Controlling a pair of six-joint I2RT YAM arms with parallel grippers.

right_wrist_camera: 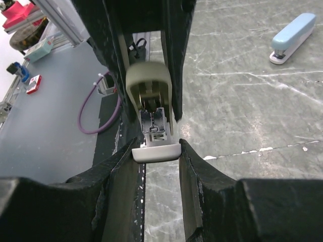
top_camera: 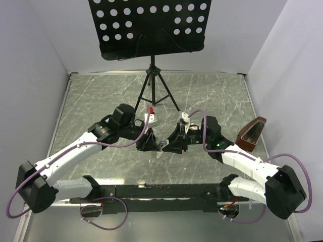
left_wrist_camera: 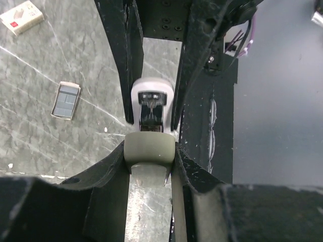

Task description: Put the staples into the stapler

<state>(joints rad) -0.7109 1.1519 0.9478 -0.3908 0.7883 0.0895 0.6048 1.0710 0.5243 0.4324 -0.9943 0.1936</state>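
My left pincer (left_wrist_camera: 149, 154) pinches the olive lid (left_wrist_camera: 149, 146), my right pincer (right_wrist_camera: 156, 151) the white base (right_wrist_camera: 157, 153), so the stapler (right_wrist_camera: 152, 118) gapes between them for loading.

This looks like a robotics lab's test cell rather than any home or office. A grey marble-patterned desk (top_camera: 101, 101) is boxed in on three sides by plain white partition walls (top_camera: 30, 75). Two white-and-black jointed robot arms (top_camera: 75, 151) (top_camera: 242, 161) are bolted to a long black mounting rail (top_camera: 161, 191) at its near edge. Loose purple cables (right_wrist_camera: 81, 115) trail from them. At the back stands a black perforated metal panel (top_camera: 151, 25) on a thin black tripod (top_camera: 154, 91). Past the desk edge, the right wrist view shows a silvery aluminium frame bar (right_wrist_camera: 60, 20). Beside the bar is a grey floor or bench strewn with workroom oddments: a teal box (right_wrist_camera: 43, 50) and a small red-and-white box (right_wrist_camera: 34, 83).
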